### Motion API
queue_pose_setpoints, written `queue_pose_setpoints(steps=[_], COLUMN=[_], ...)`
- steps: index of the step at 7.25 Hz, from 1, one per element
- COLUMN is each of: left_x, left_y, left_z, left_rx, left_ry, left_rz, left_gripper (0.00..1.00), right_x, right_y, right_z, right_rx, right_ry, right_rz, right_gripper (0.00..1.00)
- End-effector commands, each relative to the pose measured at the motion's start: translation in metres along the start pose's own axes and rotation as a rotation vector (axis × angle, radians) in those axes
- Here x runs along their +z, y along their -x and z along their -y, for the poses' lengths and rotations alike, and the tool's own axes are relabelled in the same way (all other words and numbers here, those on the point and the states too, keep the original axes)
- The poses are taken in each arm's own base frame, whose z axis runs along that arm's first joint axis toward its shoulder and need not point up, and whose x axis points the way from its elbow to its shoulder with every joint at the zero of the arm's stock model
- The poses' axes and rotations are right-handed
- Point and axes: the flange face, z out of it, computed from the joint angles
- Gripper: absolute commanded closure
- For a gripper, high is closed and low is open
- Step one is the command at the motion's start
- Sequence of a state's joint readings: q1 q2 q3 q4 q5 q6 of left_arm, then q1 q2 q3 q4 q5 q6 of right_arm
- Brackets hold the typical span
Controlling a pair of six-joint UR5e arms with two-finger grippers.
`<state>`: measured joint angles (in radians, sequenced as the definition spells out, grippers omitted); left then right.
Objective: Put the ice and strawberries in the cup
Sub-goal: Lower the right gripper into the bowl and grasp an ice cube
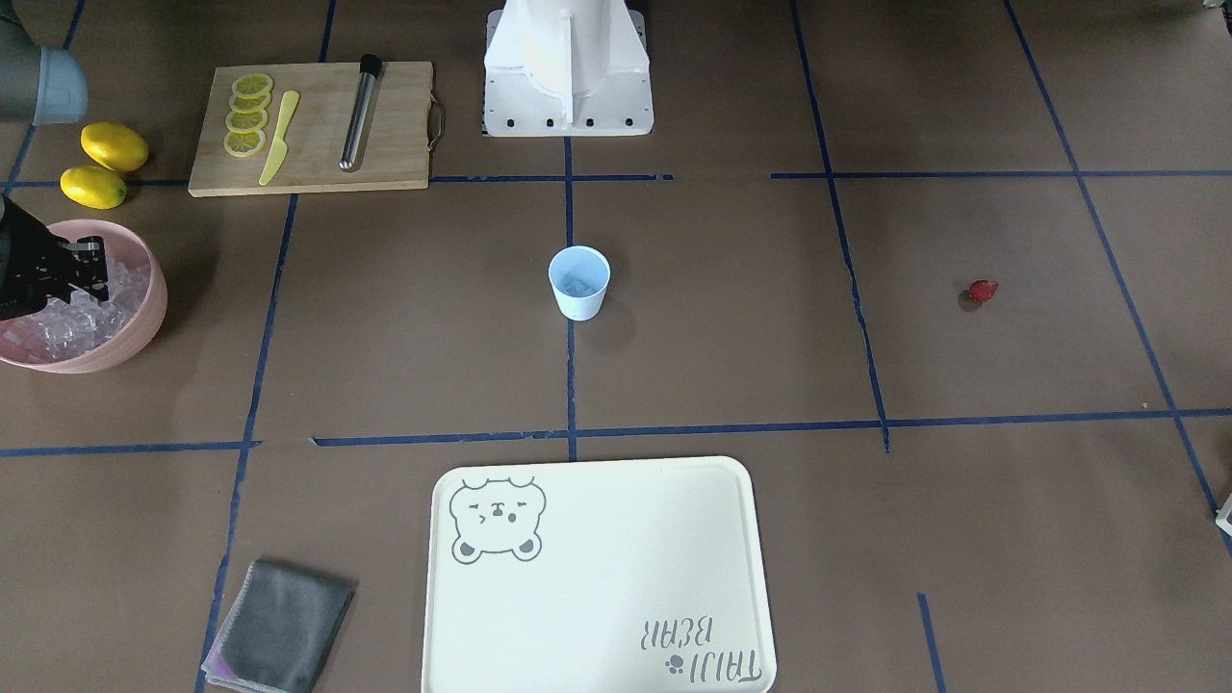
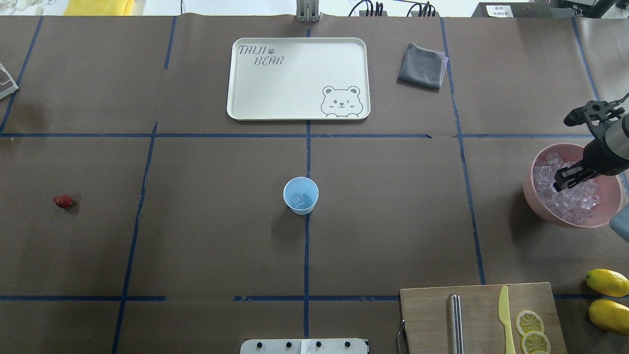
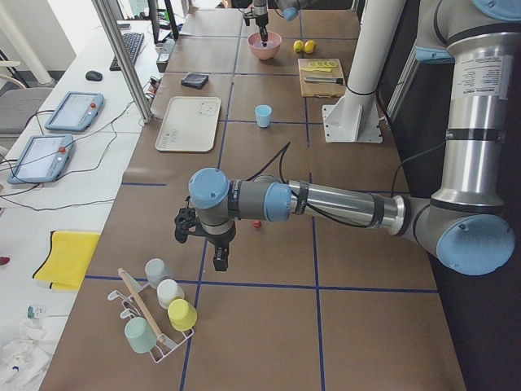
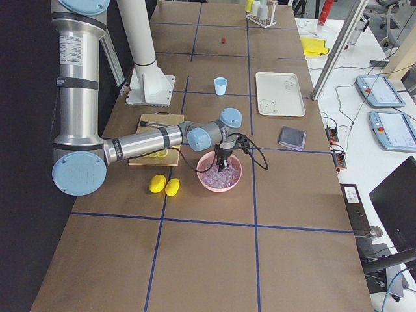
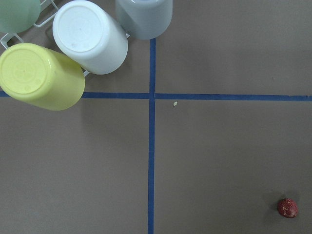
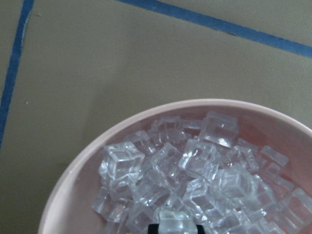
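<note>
In the pink bowl (image 2: pixel 528 191) at my right end of the table, my right pincer (image 2: pixel 560 183) points tip-down among the ice (image 6: pixel 195 168). The cubes are clear and glassy, heaped against one another and crowding round my fingers, too many to count. One cube sits at the bottom edge of my wrist view against a sliver of black finger. So little of that finger shows that I cannot tell whether I am clamped on the cube or loose.

The cup (image 2: pixel 300 195), one pale blue tumbler, stands upright mid-table on a blue tape line, well apart from the bowl. In its bottom lies what looks like one cube. The strawberry (image 2: pixel 63 201), one small dark-red berry, lies on the brown paper far to my left, well apart from the cup. My left pincer (image 3: pixel 220 261) hangs above the table near that berry. It is empty, but it shows only from the side, so I cannot tell how far it is open or closed.

Beyond the cup lies one cream tray (image 2: pixel 295 83) with a bear print, and one folded grey cloth (image 2: pixel 421 66) near it. On my side, to the right, one wooden board (image 1: pixel 395 135) carries four lemon slices (image 1: pixel 246 120), one yellow knife (image 1: pixel 279 138) and one metal tube (image 1: pixel 358 115). Two whole lemons (image 1: pixel 115 146) lie between board and bowl. At my left end stand four upturned tumblers (image 5: pixel 90 36): green, yellow, white and grey.
</note>
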<state>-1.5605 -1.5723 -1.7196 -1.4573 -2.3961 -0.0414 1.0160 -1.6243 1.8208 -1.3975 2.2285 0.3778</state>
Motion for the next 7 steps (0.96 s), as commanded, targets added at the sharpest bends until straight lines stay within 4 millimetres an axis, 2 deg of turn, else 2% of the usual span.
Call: queue_pose_setpoints(steps=[1,2,3,4,5,6,7], left_x=[0.000,0.000,-0.001,0.000,0.000,-0.001,0.001], left_y=[-0.001,-0.001,0.000,0.001,0.000,0.000,0.001], left_z=[0.000,0.000,0.000,-0.001,-0.001,-0.001,-0.002], left_rx=[0.003,0.003,0.002,0.001,0.001,0.002,0.001], left_ry=[-0.001,-0.001,-0.002,-0.001,-0.001,-0.002,0.001], left_rz=[0.002,0.002,0.002,0.002,0.000,0.002,0.000], left_gripper=[0.00,0.00,0.00,0.00,0.00,0.00,0.00], right_x=[-0.010,-0.032,-0.062,-0.088,-0.116,-0.142,-0.164], right_y=[-0.001,-0.002,-0.012,-0.009,0.007,0.033,0.069], right_z=[0.001,-0.003,-0.010,-0.014,-0.017,-0.009,0.019], right_rx=[-0.021,-0.008,0.019,0.033,0.060,0.060,0.045], right_ry=[-0.018,-0.041,-0.079,-0.103,-0.093,-0.091,-0.093], right_rz=[0.008,0.034,0.082,0.108,0.103,0.102,0.099], right_gripper=[1.00,1.00,1.00,1.00,1.00,1.00,1.00])
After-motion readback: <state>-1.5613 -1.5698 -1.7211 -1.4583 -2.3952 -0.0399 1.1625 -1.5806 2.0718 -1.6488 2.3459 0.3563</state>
